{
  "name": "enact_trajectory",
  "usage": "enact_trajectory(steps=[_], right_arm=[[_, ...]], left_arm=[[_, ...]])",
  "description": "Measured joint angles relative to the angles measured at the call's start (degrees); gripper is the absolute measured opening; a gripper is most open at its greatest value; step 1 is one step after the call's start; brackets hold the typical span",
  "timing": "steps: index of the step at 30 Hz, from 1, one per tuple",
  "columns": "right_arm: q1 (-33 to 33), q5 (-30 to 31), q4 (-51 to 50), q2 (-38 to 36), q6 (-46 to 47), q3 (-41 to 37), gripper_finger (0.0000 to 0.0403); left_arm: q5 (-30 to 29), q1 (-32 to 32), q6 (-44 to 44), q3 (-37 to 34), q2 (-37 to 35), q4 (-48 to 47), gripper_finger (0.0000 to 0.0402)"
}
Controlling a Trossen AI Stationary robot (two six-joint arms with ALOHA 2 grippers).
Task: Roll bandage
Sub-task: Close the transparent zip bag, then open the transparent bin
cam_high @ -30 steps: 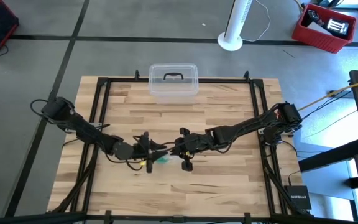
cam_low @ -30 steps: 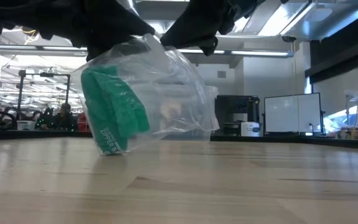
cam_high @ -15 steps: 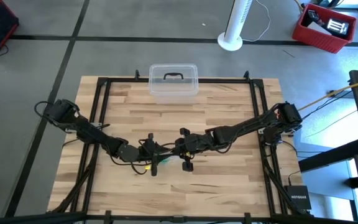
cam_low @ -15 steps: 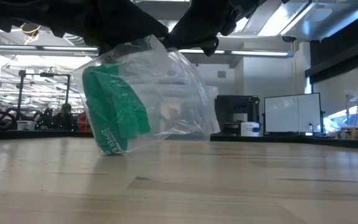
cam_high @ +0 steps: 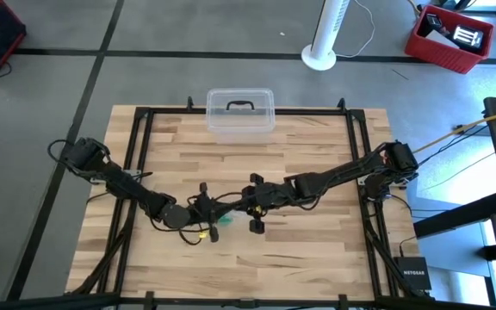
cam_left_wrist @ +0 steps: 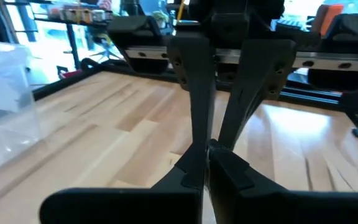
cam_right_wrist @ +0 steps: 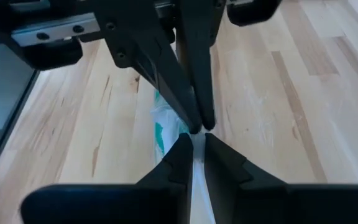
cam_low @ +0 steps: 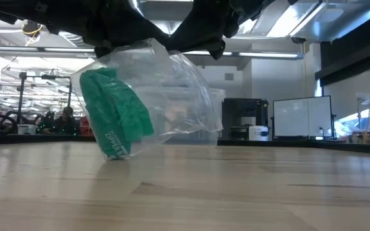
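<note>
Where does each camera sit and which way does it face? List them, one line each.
High: overhead, straight down on the table; both arms, left claw and right claw meeting.
Low: table height, level across to the room; wrapper with bandage hangs under both claws.
Left wrist: on left arm, facing the right claw; own fingers low.
Right wrist: on right arm, facing the left claw and wrapper; own fingers low.
Shared: each wrist view sees the other claw.

Both arms cross the table (cam_high: 317, 250) middle, bag (cam_low: 172, 96) hanging between them. A clear box (cam_high: 240, 113) blocks the far edge; near side lies open.
</note>
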Motion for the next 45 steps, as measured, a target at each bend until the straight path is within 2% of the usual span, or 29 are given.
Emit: enact_trajectory(steps=[14, 21, 31, 38, 41, 45], right_arm=[[0.07, -0.24, -2.77, -0.24, 2.99, 0.12, 0.0035], [0.17, -0.53, -7.36, -0.24, 3.02, 0.09, 0.0035], [0.31, -1.35, -17.65, -0.17, 4.51, 0.01, 0.0035], [0.57, -0.28, -17.67, -0.02, 5.94, -0.16, 0.0037], [0.34, -0.5, -16.83, 0.01, 5.29, -0.17, 0.0062], [-0.34, -0.11, -23.18, -1.05, 0.39, 2.33, 0.013]], left_arm=[[-11.51, -2.8, 10.07, 2.16, -0.57, -0.92, 0.0], [-15.29, -4.16, 10.12, 2.16, -4.06, -5.75, 0.0], [-17.22, -4.47, 9.39, 2.25, -7.84, -12.07, 0.0], [-15.45, -4.03, 8.29, 2.25, -8.0, -12.92, 0.0], [-13.49, -3.24, 4.29, 2.27, -8.11, -14.01, 0.0004], [-9.79, -1.8, -2.76, 2.27, -8.43, -16.84, 0.0031]])
